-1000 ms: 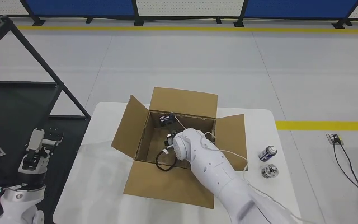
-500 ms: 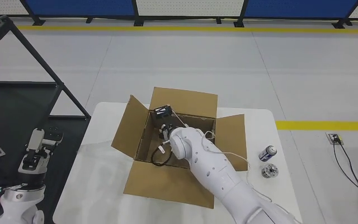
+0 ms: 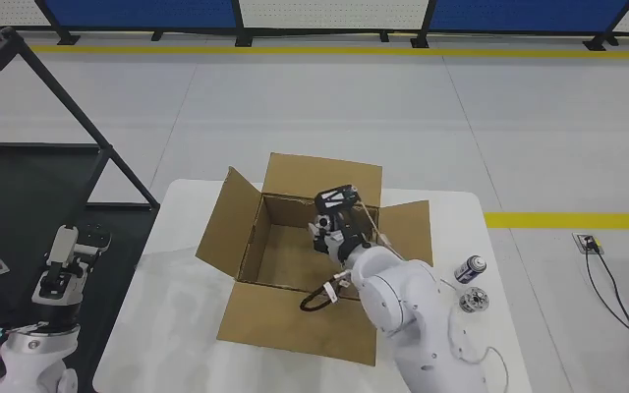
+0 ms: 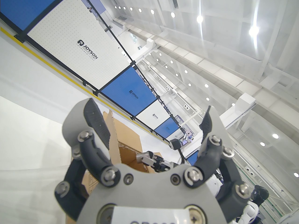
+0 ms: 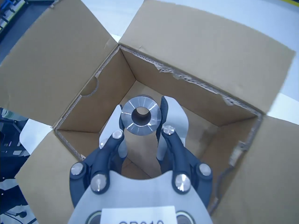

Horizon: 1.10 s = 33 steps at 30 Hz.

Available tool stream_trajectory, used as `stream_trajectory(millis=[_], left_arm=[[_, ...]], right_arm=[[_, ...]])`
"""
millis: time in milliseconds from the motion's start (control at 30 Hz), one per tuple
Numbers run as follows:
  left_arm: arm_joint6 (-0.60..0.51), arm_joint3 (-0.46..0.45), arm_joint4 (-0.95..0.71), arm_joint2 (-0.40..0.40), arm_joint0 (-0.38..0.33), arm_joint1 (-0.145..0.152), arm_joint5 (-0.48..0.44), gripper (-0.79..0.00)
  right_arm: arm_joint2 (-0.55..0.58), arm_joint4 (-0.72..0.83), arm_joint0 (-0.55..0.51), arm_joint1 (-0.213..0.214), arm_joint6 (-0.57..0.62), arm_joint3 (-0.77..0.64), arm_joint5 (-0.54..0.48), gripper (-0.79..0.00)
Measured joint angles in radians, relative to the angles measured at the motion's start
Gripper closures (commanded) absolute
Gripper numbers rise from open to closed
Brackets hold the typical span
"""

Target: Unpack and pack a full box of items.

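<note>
I have the right claw (image 5: 141,113) clenched on a short metal cylinder (image 5: 141,127), pads pressing its round sides, and it hangs over the open cardboard box (image 5: 177,94), above the right half of the opening as the top view shows it. Cardboard floor shows beneath the piece. On the desk (image 3: 167,295) to the right of the box stand a small can (image 3: 472,267) and, just beside it, a round metal part (image 3: 474,300). From that pair I judge that I am in the unpacking half, with this cylinder on its way out, though the grip alone would fit a lowering too.

The cylinder's long axis runs across the line in which the claw points. One flat end, with its central bore, faces back at the wrist camera. The other end aims down into the box.

The next move calls for enough height to clear the right wall and its flap, then a carry across to bare desk near the can. There the wrist should stay as it is so a flat end meets the desk before I let go, or the piece may roll.

My left claw (image 4: 150,108) is released, fingers spread on nothing, off the desk's left side and tipped up at the ceiling.
</note>
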Motion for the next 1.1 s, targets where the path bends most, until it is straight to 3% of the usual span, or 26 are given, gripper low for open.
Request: stream_trajectory(millis=[200,400,700,1100], left_arm=[[0.0,0.0,0.0,0.0,0.0,0.0,0.0,-0.785],[0.0,0.0,0.0,0.0,0.0,0.0,0.0,-0.785],[0.0,0.0,0.0,0.0,0.0,0.0,0.0,-0.785],[0.0,0.0,0.0,0.0,0.0,0.0,0.0,-0.785]], right_arm=[[0.145,-0.024,-0.12,0.023,0.012,-0.21,0.013,0.0],[0.3,-0.007,-0.229,0.04,0.004,-0.325,0.037,0.0],[0.492,0.093,-0.396,0.058,-0.02,-0.406,0.032,0.0],[0.603,0.129,-0.579,0.084,0.005,-0.444,-0.091,0.0]])
